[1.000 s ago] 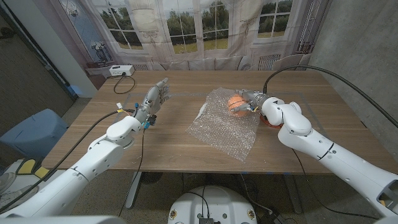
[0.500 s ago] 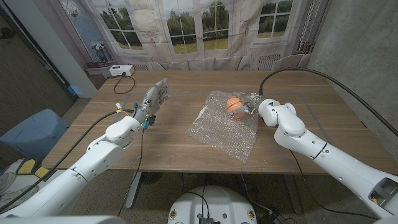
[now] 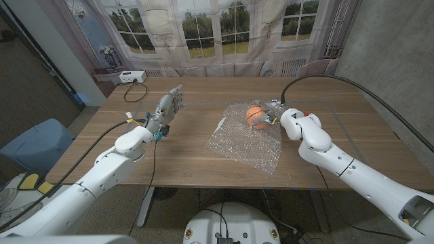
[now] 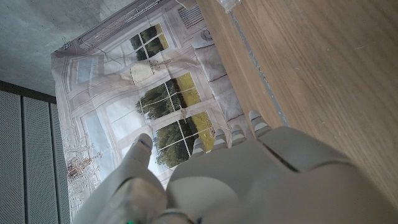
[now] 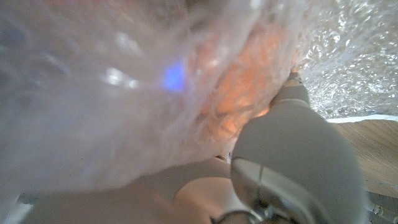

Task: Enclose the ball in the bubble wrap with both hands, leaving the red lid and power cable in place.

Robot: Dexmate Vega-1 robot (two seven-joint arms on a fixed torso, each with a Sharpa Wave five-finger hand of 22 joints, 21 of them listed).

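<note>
White box (image 3: 132, 77) (cabled) near table's (image 3: 196, 146) far-left corner

Orange ball (image 3: 255, 112), clear bubble wrap (image 3: 245, 139), brown wooden table (image 3: 183, 146)

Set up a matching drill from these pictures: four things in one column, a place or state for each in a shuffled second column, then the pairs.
Things:
1. ball
2. bubble wrap
3. left hand
4. right hand

Places or states:
A. raised, holding nothing, away from the wrap
B. orange, sitting on the wrap's far part
C. clear sheet spread on the table
D. against the ball, at the wrap's far right edge

Pairs: 1-B, 2-C, 3-A, 4-D
</note>
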